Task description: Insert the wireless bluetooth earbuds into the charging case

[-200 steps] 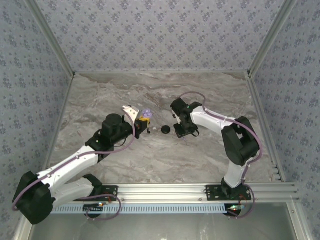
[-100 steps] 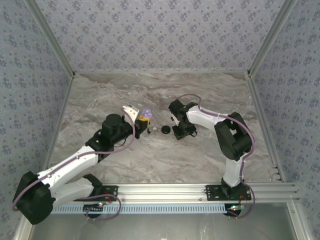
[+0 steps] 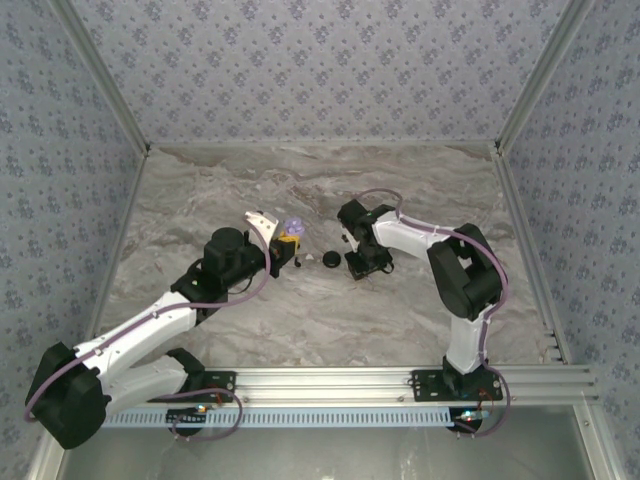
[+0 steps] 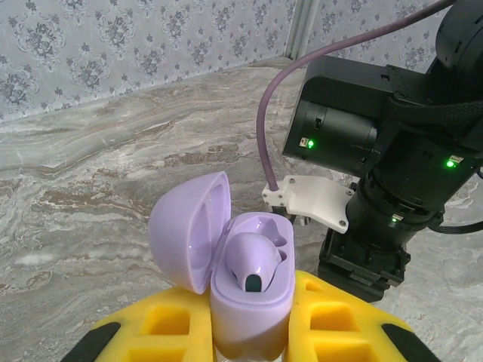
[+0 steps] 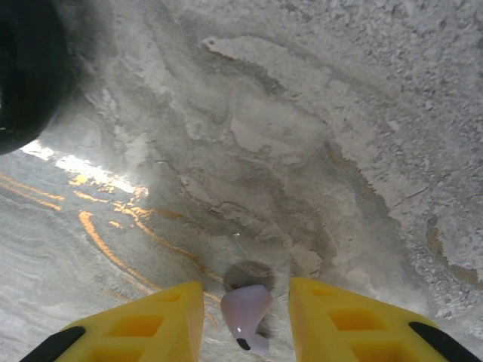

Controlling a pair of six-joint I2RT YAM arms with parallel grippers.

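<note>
Clipped, blurred, too small
The charging case (image 4: pixel 249 302) loses its base below the left wrist view's edge. The loose lilac earbud (image 5: pixel 245 311), right of the case, is whole in view close up but too small to make out from above. A dark blurred shape (image 5: pixel 26 68) is cut off by a corner.

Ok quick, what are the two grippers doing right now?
Left gripper: shut on the open case.
Right gripper: earbud between its jaws; can't tell whether it's gripped.
</note>
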